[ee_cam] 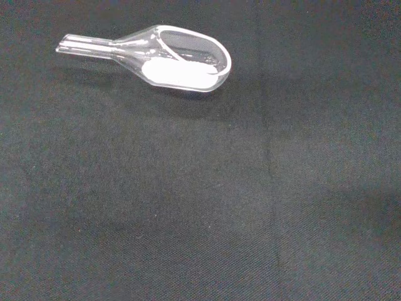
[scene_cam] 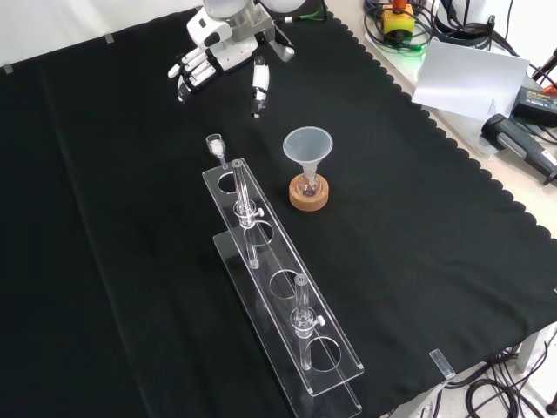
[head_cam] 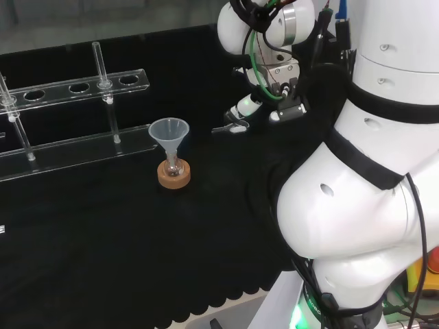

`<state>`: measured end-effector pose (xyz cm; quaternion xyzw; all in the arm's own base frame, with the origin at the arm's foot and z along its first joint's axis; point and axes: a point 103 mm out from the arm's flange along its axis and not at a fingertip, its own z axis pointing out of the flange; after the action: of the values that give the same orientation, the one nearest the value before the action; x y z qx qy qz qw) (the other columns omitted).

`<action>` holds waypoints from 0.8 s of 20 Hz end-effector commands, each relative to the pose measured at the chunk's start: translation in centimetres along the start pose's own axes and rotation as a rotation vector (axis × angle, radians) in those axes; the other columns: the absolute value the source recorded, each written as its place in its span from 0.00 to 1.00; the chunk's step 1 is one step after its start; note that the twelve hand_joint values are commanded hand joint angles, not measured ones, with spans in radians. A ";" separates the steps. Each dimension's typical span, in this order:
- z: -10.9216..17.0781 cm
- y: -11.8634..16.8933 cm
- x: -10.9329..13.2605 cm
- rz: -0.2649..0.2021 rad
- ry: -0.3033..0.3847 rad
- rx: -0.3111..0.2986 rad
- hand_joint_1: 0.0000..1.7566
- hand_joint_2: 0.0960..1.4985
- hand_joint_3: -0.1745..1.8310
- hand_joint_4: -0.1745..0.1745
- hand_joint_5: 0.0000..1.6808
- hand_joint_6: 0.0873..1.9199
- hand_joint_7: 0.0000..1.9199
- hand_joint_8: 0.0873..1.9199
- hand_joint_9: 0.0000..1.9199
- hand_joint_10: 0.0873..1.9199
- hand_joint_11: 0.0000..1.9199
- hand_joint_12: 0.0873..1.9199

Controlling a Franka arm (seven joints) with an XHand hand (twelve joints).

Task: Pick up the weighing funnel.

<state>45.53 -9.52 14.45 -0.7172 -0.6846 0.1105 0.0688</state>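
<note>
The small clear glass weighing funnel (ee_cam: 164,58), shaped like a scoop with a short stem, is lying on the black cloth of the desk (ee_cam: 188,207), and nothing is touching it; it is resting with the open side of its bowl turned upward, which is likely why the patch of white powder (ee_cam: 178,72) is sitting inside the bowl rather than on the cloth; the stem is pointing away from the bowl and lying almost flat along the cloth; in the front view a small clear piece that seems to be this same one is lying just beyond the far end of the long clear plastic tube rack (scene_cam: 272,259), to the left of the big clear cone-shaped funnel (scene_cam: 307,146), which is standing mouth up in a small flask on a round cork ring (scene_cam: 309,193); the black and white hand (scene_cam: 218,57) is hovering higher in that view, clear of the piece, with its fingers (scene_cam: 187,71) straight and spread and nothing between them; it is probably hanging there palm down so that the wrist camera is looking at the piece ahead of the reach; the glass is looking thin and smooth, with a bright rim and a dark see-through wall; the pick is not yet begun, and lifting it level is looking necessary if the powder is not to spill
</note>
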 end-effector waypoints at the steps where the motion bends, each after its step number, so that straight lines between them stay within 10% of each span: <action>1: 0.4 0.1 0.0 -0.004 0.008 0.002 0.31 0.41 0.10 0.60 0.07 0.00 0.12 0.09 0.02 0.32 0.00 0.07; 16: 3.4 2.0 0.8 0.015 0.003 0.031 0.32 0.42 0.10 0.60 0.12 0.00 0.13 0.11 0.03 0.33 0.00 0.12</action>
<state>46.12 -9.56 11.14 -0.7176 -0.6802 0.1254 0.0814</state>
